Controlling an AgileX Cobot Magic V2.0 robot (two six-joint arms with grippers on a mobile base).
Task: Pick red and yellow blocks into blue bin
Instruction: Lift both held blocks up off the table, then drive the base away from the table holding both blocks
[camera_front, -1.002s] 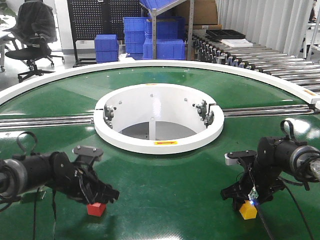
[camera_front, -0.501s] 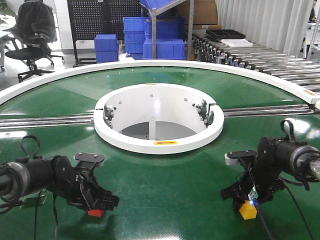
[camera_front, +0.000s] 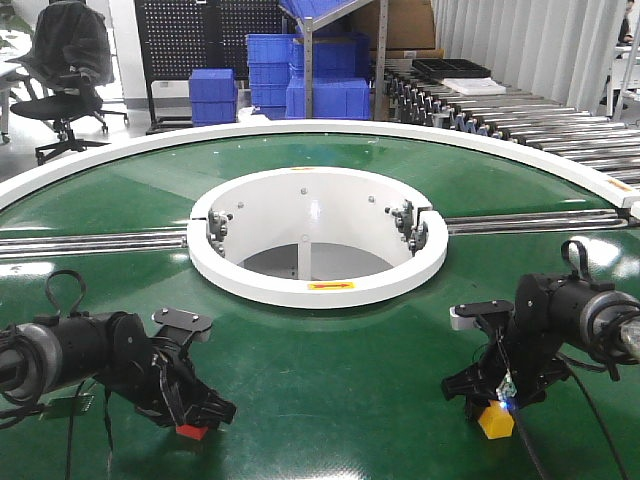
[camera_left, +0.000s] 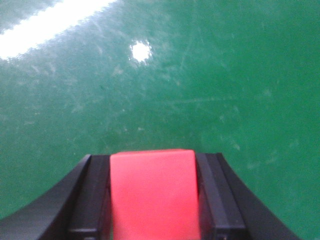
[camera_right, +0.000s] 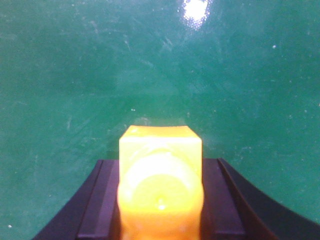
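Note:
The small red block (camera_front: 192, 431) rests on the green table near the front left. My left gripper (camera_front: 196, 415) is down over it. In the left wrist view the red block (camera_left: 152, 195) fills the gap and both black fingers (camera_left: 95, 195) press its sides. The yellow block (camera_front: 496, 422) lies at the front right under my right gripper (camera_front: 496, 405). In the right wrist view the yellow block (camera_right: 160, 185), one round stud facing the camera, sits clamped between the black fingers (camera_right: 212, 200). The blue bin is out of view.
A white ring wall (camera_front: 316, 285) surrounds a round opening in the middle of the green table (camera_front: 330, 380). Metal rails (camera_front: 90, 243) run left and right of it. Blue ribbed crates (camera_front: 270, 70) and a roller conveyor (camera_front: 520, 115) stand behind.
My left gripper has sunk lower and closer to the front edge, now covering most of the red block. The right arm and yellow block have not moved.

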